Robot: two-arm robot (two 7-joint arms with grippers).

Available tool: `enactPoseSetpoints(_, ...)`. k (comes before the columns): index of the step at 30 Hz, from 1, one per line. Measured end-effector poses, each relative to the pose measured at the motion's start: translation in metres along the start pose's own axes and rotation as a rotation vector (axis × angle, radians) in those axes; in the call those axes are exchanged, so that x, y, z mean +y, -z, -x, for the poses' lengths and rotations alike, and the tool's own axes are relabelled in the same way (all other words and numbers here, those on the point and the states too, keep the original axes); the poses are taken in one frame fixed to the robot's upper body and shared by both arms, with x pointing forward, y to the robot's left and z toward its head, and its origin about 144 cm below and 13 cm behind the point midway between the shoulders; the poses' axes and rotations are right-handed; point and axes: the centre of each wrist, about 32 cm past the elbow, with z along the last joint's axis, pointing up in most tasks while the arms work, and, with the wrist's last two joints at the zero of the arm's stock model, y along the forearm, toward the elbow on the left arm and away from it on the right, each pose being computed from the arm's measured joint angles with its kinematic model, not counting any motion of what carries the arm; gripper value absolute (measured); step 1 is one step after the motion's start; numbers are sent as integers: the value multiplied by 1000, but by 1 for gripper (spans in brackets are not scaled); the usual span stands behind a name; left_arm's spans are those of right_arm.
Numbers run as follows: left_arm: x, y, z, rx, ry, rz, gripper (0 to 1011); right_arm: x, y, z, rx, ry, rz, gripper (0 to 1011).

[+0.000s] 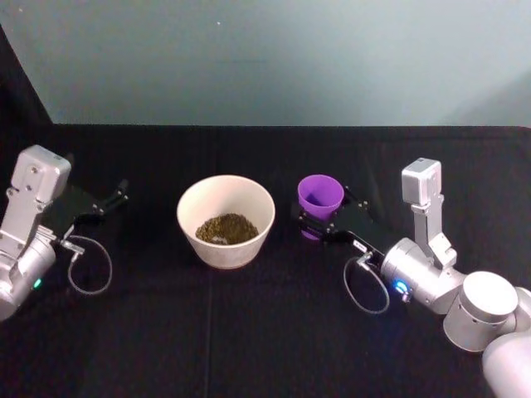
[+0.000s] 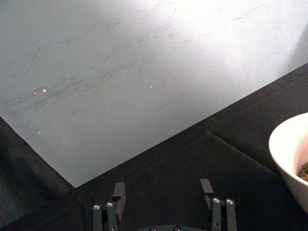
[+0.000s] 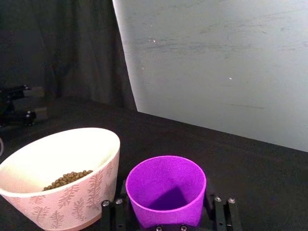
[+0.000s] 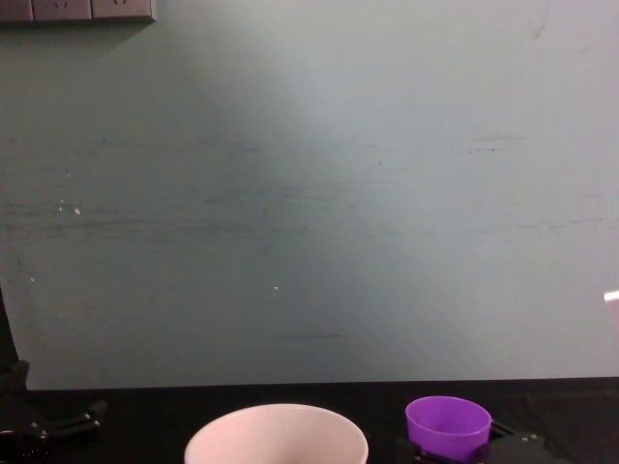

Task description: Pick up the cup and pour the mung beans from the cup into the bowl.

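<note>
- Cup [image 1: 319, 200] upright on counter [image 1: 249, 332], just right of bowl [image 1: 225, 220]; beans [image 1: 226, 228] already in bowl (cup interior looks empty).
- Right pincer [image 1: 319, 224] brackets the cup low; squeezing or loose, cannot tell.
- Judgement: release gently, back straight off.
- Left pincer [image 1: 112, 199] spread, idle, far left.

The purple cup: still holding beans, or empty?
Empty. The cup stands upright between the right gripper's fingers with a bare purple floor, while the beans lie in the bowl.

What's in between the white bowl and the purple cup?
Nothing: in the head view only bare black table separates the bowl and the cup, which sits between the right gripper's fingers.
</note>
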Motion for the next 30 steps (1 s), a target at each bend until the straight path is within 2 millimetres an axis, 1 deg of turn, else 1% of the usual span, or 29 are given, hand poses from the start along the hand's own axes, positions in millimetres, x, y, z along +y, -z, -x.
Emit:
enactPoseSetpoints(2,0,0,0,0,0,0,1000,0,0,0,2,-1,-1,932)
enactPoseSetpoints(5,0,0,0,0,0,0,1000,0,0,0,5,0,-2,1002)
enactPoseSetpoints(10,0,0,0,0,0,0,1000,-1,-3,1,7,6,-20,1002)
enactPoseSetpoints(15,0,0,0,0,0,0,1000,-6,-11,6,7,28,-83,1002)
enactPoseSetpoints(17,0,0,0,0,0,0,1000,-10,-17,10,-10,38,-134,1002)
enactPoseSetpoints(23,0,0,0,0,0,0,1000,-15,-29,19,-68,68,-200,1002)
enactPoseSetpoints(25,0,0,0,0,0,0,1000,-15,-31,19,-77,75,-202,1002)
enactPoseSetpoints(27,0,0,0,0,0,0,1000,-18,-40,20,-117,108,-180,1002)
enactPoseSetpoints(30,0,0,0,0,0,0,1000,-21,-47,19,-133,139,-157,1002)
